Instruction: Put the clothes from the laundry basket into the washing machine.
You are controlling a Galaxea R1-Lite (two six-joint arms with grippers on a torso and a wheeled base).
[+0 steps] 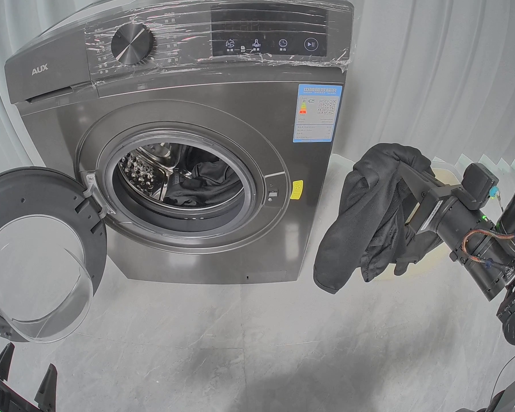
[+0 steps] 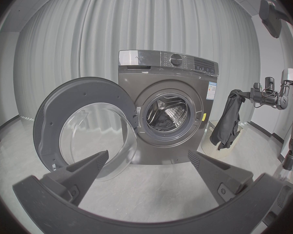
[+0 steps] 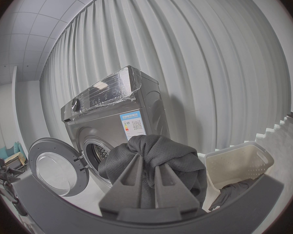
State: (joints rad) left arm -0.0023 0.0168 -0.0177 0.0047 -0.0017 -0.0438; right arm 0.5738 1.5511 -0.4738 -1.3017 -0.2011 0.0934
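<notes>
While the right gripper (image 3: 149, 168) is clamped on a dark garment (image 1: 372, 213), pinching it near the bunched top, the cloth hangs free in the air to the right of the washing machine (image 1: 212, 87), clear of its side panel and above the cream laundry basket (image 3: 241, 160). The garment's long axis runs straight down, with the loose tail dangling well below the fingers. One more dark piece (image 3: 231, 190) lies in the basket bottom. The key relation is that the drum opening (image 1: 183, 181) lies to the robot's left of the held garment and faces front, so the load has to travel sideways across the machine front, then in. The door (image 1: 40, 253) is swung fully open on its left hinge, on the far side from the right arm, so I judge the path in from the right is not blocked. A dark item (image 1: 206, 184) already sits inside the drum. The left gripper (image 2: 148, 153) is low and in front of the machine, near the open door, with its fingers spread wide and nothing in them. It is nearer the opening, but the right arm has the load. The risk is the hanging tail catching on the lower rim of the opening, so the grip should probably enter high and deep before letting go.
</notes>
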